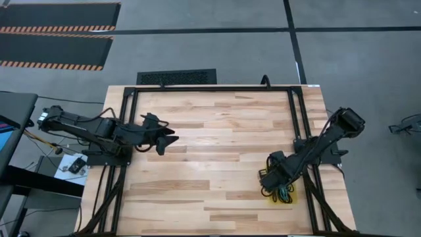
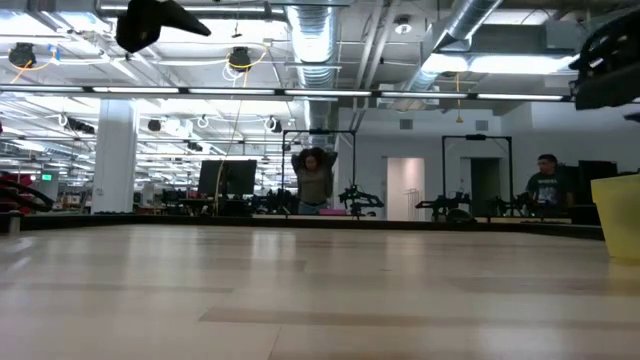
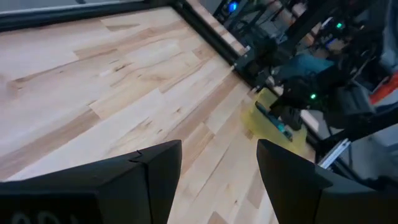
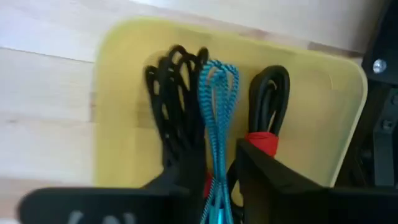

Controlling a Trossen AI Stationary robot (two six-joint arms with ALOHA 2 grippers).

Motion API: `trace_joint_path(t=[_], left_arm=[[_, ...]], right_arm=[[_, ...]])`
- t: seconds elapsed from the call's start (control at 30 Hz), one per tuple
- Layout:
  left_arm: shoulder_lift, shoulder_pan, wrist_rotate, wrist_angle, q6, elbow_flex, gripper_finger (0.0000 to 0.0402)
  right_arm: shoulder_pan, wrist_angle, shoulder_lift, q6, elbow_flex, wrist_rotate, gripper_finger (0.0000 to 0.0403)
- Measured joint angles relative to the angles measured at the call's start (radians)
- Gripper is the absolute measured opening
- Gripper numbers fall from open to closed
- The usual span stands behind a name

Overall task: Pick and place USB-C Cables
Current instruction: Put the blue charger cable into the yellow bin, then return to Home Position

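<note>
Right wrist view: right pincer [image 4: 214,177] is spread open over the yellow tray [image 4: 118,93], fingers straddling the light blue cable [image 4: 217,93]; black cables [image 4: 171,93] lie alongside. Left pincer [image 1: 168,140] hangs open above the tabletop [image 1: 217,158], well apart.

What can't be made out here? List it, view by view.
Right wrist view: the right pincer covers the lower ends of the USB-C cables in the yellow tray.
High view: the right arm overlaps the tray; cables too small to count.
Low view: the tray's wall, cut off at the right edge, hides the cables.
Left pincer moves at the table's left.
</note>
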Motion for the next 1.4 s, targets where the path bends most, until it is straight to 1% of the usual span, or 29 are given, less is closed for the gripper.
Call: trace_joint_path(t=[0.2, 0.23, 0.3, 0.43, 0.5, 0.57, 0.63, 0.67, 0.7, 0.77, 0.8, 0.83, 0.9, 0.97, 1.07, 1.17, 1.2, 1.27, 1.33, 1.4], left_arm=[[-0.102, 0.000, -0.006, -0.009, 0.002, 0.000, 0.0197], [-0.120, 0.000, -0.002, -0.002, 0.004, 0.000, 0.0197], [-0.166, -0.001, 0.022, -0.003, 0.034, 0.000, 0.0197], [-0.265, -0.012, 0.078, 0.062, 0.183, 0.000, 0.0197], [-0.308, -0.013, 0.079, 0.078, 0.251, 0.000, 0.0197], [-0.352, -0.012, 0.063, 0.062, 0.307, 0.000, 0.0197], [-0.388, -0.012, 0.060, 0.048, 0.321, 0.000, 0.0197], [-0.404, -0.012, 0.060, 0.041, 0.345, 0.000, 0.0197], [-0.419, -0.012, 0.059, 0.038, 0.388, -0.003, 0.0197], [-0.450, -0.012, 0.053, 0.061, 0.484, -0.022, 0.0197], [-0.469, -0.012, 0.038, 0.065, 0.502, -0.035, 0.0197], [-0.491, -0.012, 0.020, 0.067, 0.512, -0.052, 0.0197], [-0.542, -0.012, -0.008, 0.077, 0.534, -0.092, 0.0197], [-0.607, -0.011, 0.024, 0.133, 0.554, -0.157, 0.0197], [-0.710, -0.012, 0.076, 0.238, 0.578, -0.271, 0.0197], [-0.808, -0.012, 0.104, 0.327, 0.587, -0.385, 0.0197], [-0.834, -0.011, 0.112, 0.352, 0.587, -0.420, 0.0197], [-0.877, -0.011, 0.132, 0.395, 0.587, -0.477, 0.0197], [-0.873, -0.011, 0.161, 0.410, 0.587, -0.509, 0.0197], [-0.863, -0.011, 0.214, 0.392, 0.569, -0.523, 0.0197]], right_arm=[[-0.001, -0.012, -0.108, -0.014, 0.004, 0.033, 0.0218], [0.002, -0.025, -0.133, -0.023, 0.011, 0.059, 0.0230], [0.009, -0.026, -0.193, -0.085, 0.037, 0.145, 0.0248], [0.000, -0.012, -0.311, -0.287, 0.129, 0.362, 0.0259], [-0.011, -0.012, -0.362, -0.400, 0.186, 0.452, 0.0260], [-0.011, -0.012, -0.406, -0.528, 0.239, 0.513, 0.0260], [-0.010, -0.010, -0.441, -0.636, 0.281, 0.541, 0.0260], [-0.009, -0.006, -0.456, -0.670, 0.293, 0.595, 0.0260], [-0.003, 0.020, -0.467, -0.723, 0.296, 0.700, 0.0260], [0.033, 0.102, -0.482, -0.853, 0.287, 0.998, 0.0260], [0.051, 0.111, -0.495, -0.887, 0.281, 1.114, 0.0260], [0.066, 0.104, -0.518, -0.897, 0.275, 1.185, 0.0260], [0.081, 0.099, -0.567, -0.880, 0.258, 1.289, 0.0260], [0.104, 0.093, -0.602, -0.849, 0.217, 1.361, 0.0260], [0.166, 0.085, -0.668, -0.775, 0.118, 1.418, 0.0260], [0.241, 0.085, -0.750, -0.662, 0.007, 1.539, 0.0260], [0.269, 0.081, -0.773, -0.625, -0.029, 1.558, 0.0260], [0.314, 0.082, -0.810, -0.580, -0.095, 1.559, 0.0260], [0.342, 0.100, -0.835, -0.548, -0.156, 1.559, 0.0260], [0.361, 0.113, -0.838, -0.513, -0.203, 1.559, 0.0260]])
